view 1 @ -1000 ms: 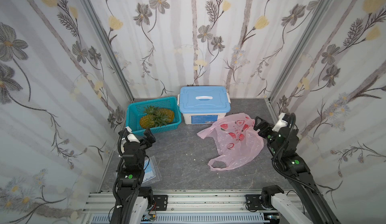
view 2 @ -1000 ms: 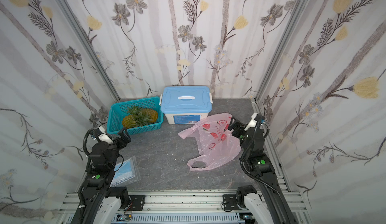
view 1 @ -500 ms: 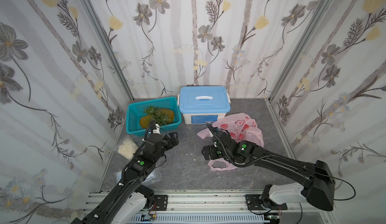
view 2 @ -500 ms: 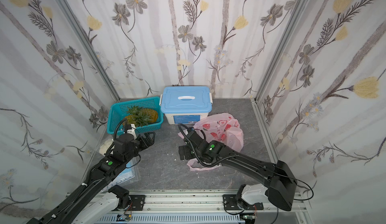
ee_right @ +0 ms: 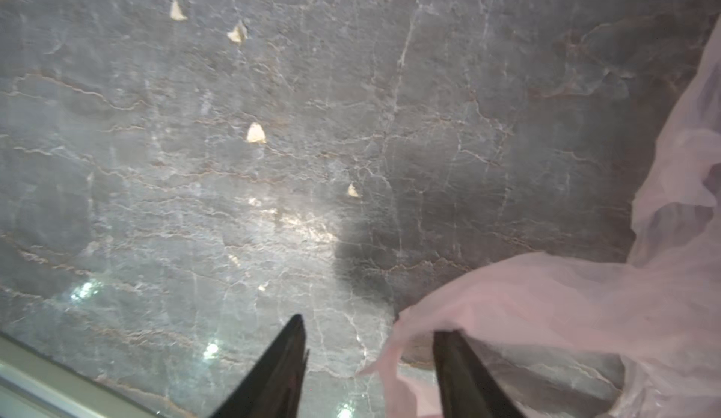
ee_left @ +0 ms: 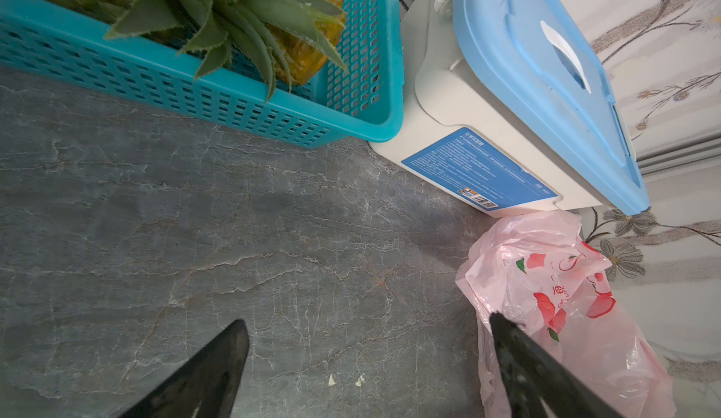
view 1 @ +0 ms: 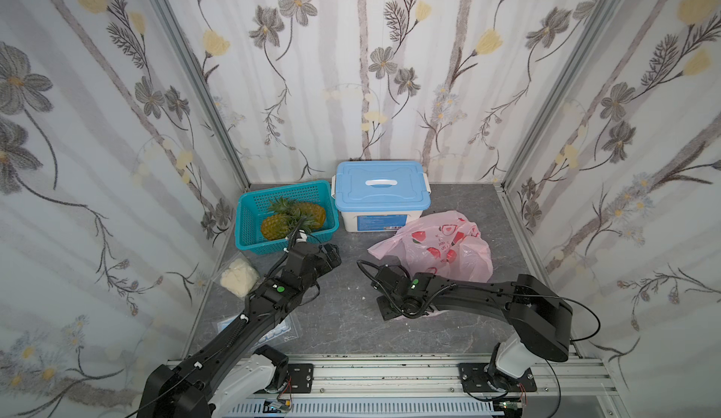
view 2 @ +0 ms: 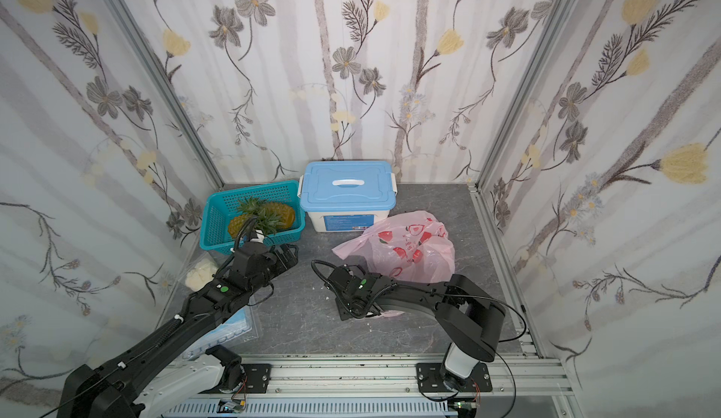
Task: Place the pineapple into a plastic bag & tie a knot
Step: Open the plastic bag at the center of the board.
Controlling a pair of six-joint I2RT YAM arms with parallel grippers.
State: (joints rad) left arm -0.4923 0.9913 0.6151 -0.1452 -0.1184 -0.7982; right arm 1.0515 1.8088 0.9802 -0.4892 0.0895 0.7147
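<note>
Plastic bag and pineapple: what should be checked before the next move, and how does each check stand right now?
1. Left gripper open and empty: ok, jaws wide apart, nothing between them.
2. Right gripper at the plastic bag: ok, pink film lies between its jaws.
3. Bag clamped: not ok, jaws stand apart.
4. Bag mouth open: cannot tell, it lies crumpled.
5. Pineapple reachable: ok, uncovered in the basket.
</note>
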